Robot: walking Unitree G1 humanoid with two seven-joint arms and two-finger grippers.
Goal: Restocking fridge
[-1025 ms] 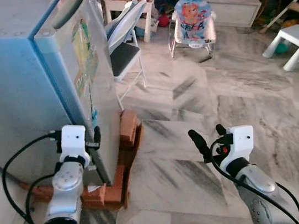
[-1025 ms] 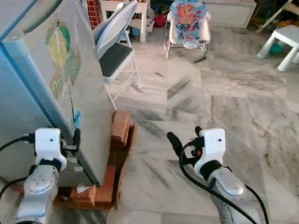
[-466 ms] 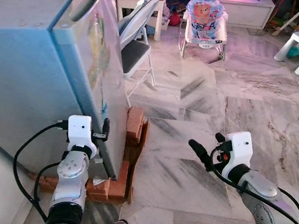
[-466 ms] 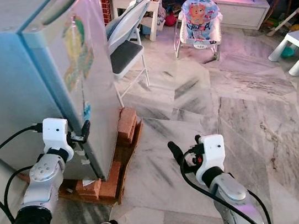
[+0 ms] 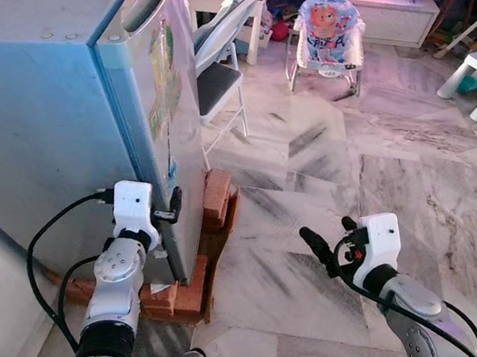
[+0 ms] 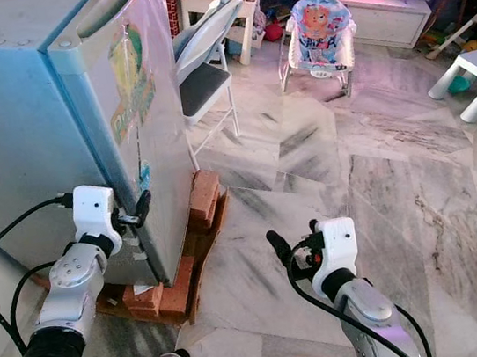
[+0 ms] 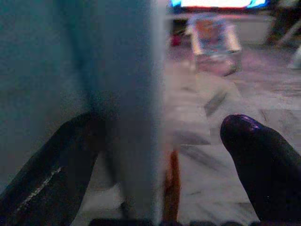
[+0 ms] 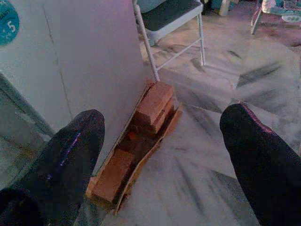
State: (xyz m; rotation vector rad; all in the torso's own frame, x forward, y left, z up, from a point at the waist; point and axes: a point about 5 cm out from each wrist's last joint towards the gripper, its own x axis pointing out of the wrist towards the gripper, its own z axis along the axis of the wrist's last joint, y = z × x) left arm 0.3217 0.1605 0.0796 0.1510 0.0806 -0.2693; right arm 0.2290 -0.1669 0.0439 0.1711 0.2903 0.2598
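Closer now, left pincer (image 5: 170, 213) straddles the fridge (image 5: 53, 124) door edge, spread, above marble floor (image 5: 377, 150).

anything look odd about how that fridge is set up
Yes. The fridge stands on loose stacked bricks rather than on the floor, an improvised base. The left gripper straddles the door's edge, fingers open.

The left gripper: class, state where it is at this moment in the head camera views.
The left gripper is on the robot's left, low at the front corner edge of the pale blue fridge, just above the bricks propping it up.
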